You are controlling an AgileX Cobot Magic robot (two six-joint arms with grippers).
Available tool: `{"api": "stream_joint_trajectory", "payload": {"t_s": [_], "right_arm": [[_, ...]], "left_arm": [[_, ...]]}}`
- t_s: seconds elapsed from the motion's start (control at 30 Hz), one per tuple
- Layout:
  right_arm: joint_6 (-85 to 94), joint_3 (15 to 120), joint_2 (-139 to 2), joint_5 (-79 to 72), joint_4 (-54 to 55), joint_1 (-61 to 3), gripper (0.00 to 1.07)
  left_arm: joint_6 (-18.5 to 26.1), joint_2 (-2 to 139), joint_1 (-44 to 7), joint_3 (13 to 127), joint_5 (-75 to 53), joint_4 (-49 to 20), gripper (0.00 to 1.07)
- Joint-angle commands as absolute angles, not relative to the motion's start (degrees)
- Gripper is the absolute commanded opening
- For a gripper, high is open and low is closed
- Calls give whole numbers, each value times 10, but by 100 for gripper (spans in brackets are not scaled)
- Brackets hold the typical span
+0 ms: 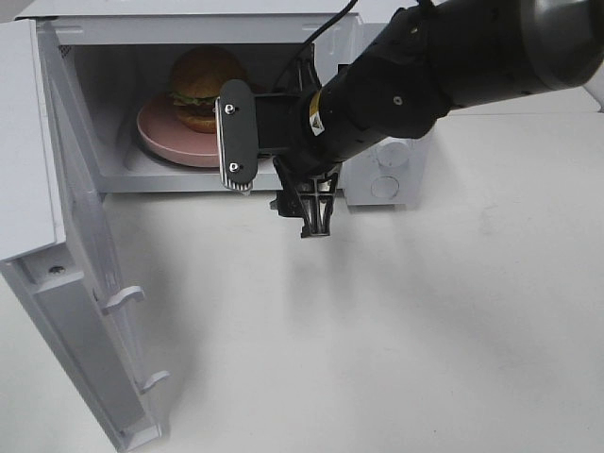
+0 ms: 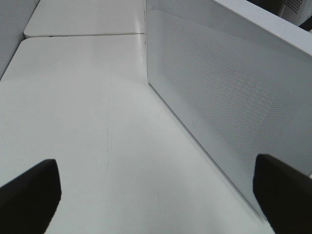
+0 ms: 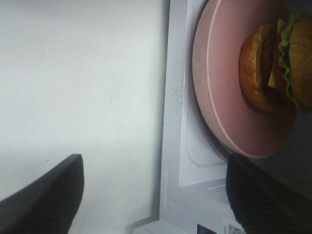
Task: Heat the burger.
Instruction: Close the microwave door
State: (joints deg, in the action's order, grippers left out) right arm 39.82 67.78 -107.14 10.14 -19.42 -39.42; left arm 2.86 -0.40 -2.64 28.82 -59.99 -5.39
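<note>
Sitting in the open microwave [image 1: 377, 179], the burger [image 1: 203, 87] stands upright on its pink plate [image 1: 160, 137].
Left gripper [image 2: 156, 195] is spread fully wide beside a perforated white panel [image 2: 219, 97], holding nothing. Past the open door [image 1: 57, 236], the burger sits dome up, its stack axis vertical, round with no clear facing. It looks light, soft and loosely layered, so it is better carried by the plate rim. Right gripper [image 1: 311, 203] hovers just outside the cavity [image 1: 113, 94], jaws wide apart and empty.
</note>
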Motion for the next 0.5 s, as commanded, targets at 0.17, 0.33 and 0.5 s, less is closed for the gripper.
{"api": "stream_joint_trajectory", "payload": {"t_s": [0.17, 0.33, 0.5], "right_arm": [[344, 622, -1010, 101, -197, -395, 76], [319, 593, -980, 101, -197, -395, 76], [274, 562, -947, 115, -197, -395, 76]], "left_arm": [[26, -14, -25, 287, -595, -58, 100], [26, -14, -25, 287, -595, -58, 100], [26, -14, -25, 287, -595, -58, 100]]}}
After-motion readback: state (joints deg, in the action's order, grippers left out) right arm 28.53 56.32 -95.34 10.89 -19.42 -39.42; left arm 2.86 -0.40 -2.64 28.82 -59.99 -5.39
